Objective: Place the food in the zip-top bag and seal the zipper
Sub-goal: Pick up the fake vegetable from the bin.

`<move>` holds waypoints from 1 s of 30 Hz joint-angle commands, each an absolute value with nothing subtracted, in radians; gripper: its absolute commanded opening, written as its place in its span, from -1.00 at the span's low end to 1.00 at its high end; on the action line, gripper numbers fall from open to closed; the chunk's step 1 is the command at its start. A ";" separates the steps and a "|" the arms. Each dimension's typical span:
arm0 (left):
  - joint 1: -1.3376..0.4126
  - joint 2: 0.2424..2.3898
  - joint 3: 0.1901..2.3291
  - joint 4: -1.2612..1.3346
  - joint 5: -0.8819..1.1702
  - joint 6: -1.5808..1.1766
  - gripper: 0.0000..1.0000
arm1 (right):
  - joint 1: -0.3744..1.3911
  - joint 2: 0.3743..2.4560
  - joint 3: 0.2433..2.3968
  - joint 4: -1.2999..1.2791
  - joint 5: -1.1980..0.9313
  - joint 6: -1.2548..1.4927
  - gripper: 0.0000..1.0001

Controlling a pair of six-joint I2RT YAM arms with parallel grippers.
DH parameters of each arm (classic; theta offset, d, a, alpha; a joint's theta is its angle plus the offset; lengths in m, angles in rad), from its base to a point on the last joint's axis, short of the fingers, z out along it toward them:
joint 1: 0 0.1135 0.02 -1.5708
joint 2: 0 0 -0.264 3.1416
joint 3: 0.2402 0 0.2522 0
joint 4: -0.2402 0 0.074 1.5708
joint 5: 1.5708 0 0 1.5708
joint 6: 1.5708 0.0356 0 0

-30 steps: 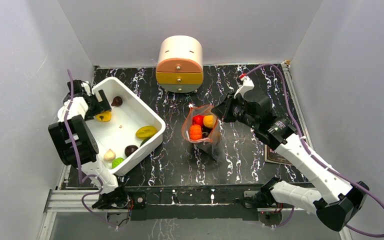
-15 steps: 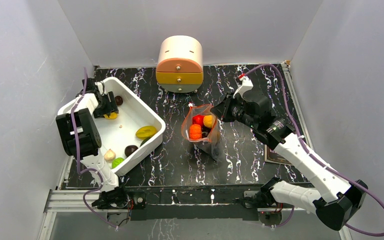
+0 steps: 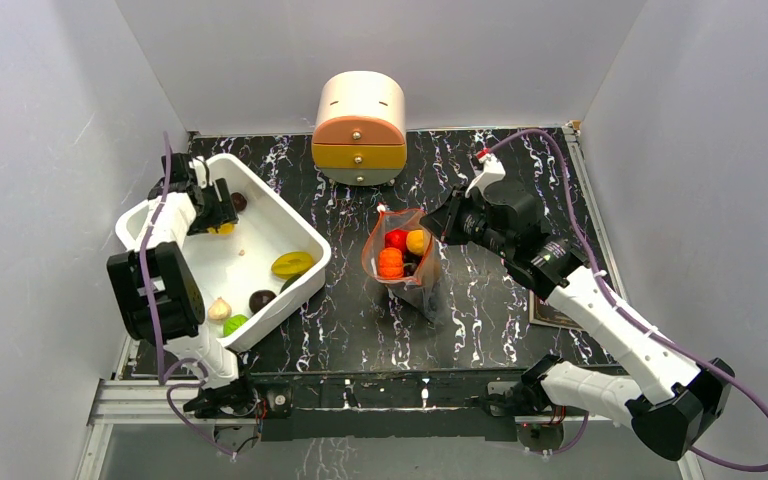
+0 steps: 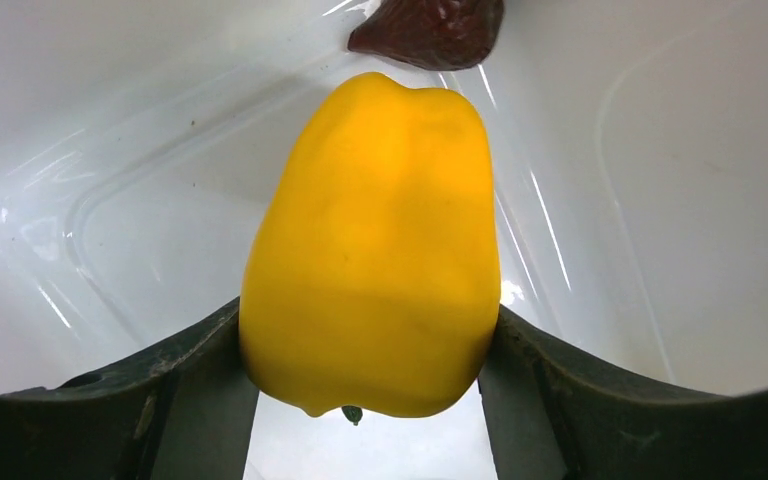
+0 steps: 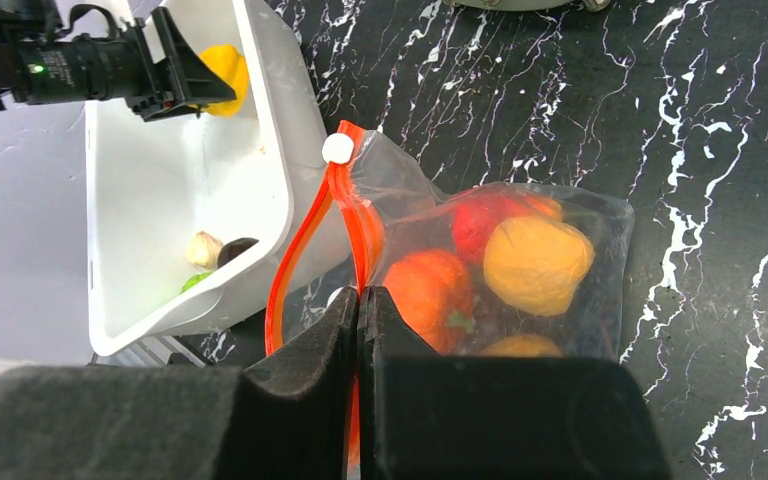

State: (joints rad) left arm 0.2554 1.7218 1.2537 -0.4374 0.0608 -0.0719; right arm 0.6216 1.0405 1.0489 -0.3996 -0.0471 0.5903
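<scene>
Now, my left gripper (image 3: 218, 213) clamped on the yellow pepper (image 4: 370, 250) inside the tub (image 5: 150, 200), right gripper (image 5: 362, 310) pinching the zipper (image 5: 305, 235).

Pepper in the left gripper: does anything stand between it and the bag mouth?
Only the tub's wall, which the pepper must be lifted over. The table between tub and bag is bare, and the right gripper grips the bag's rim.

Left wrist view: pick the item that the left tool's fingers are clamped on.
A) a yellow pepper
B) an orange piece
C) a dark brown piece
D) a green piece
A: the fingers of the left tool press against both sides of the yellow pepper inside the white tub; the dark piece lies beyond it, untouched.
</scene>
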 commanded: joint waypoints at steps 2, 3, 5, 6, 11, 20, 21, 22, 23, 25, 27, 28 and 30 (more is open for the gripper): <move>0.241 1.561 1.235 -0.491 0.069 -0.074 -0.13 | 0.624 1.059 1.103 -0.359 -0.058 0.583 -1.00; 0.241 1.545 1.235 -0.502 0.070 -0.078 -0.13 | 0.622 1.065 1.104 -0.362 -0.061 0.584 -1.00; 0.239 1.515 1.243 -0.532 0.084 -0.075 -0.13 | 0.624 1.070 1.102 -0.361 -0.060 0.590 -1.00; 0.236 1.495 1.239 -0.535 0.082 -0.075 -0.13 | 0.623 1.074 1.100 -0.359 -0.057 0.593 -1.00; 0.225 1.429 1.231 -0.527 0.143 -0.094 -0.14 | 0.624 1.086 1.123 -0.372 -0.022 0.598 -1.00; 0.144 1.319 1.253 -0.523 0.283 -0.065 -0.10 | 0.623 1.114 1.165 -0.383 0.019 0.611 -1.00; 0.123 1.308 1.250 -0.523 0.285 -0.060 -0.11 | 0.623 1.116 1.166 -0.382 0.018 0.615 -1.00; 0.105 1.300 1.246 -0.522 0.290 -0.059 -0.10 | 0.624 1.120 1.164 -0.381 0.021 0.623 -1.00; 0.096 1.295 1.243 -0.524 0.307 -0.058 -0.11 | 0.623 1.124 1.165 -0.381 0.023 0.633 -1.00; 0.078 1.289 1.234 -0.518 0.338 -0.058 -0.11 | 0.624 1.131 1.161 -0.368 0.011 0.650 -1.00; 0.051 1.281 1.219 -0.501 0.366 -0.057 -0.12 | 0.623 1.136 1.156 -0.352 0.004 0.663 -1.00; 0.036 1.280 1.214 -0.497 0.381 -0.059 -0.12 | 0.622 1.139 1.152 -0.347 0.004 0.669 -1.00; 0.001 1.286 1.213 -0.499 0.418 -0.073 -0.13 | 0.624 1.144 1.145 -0.335 0.003 0.687 -1.00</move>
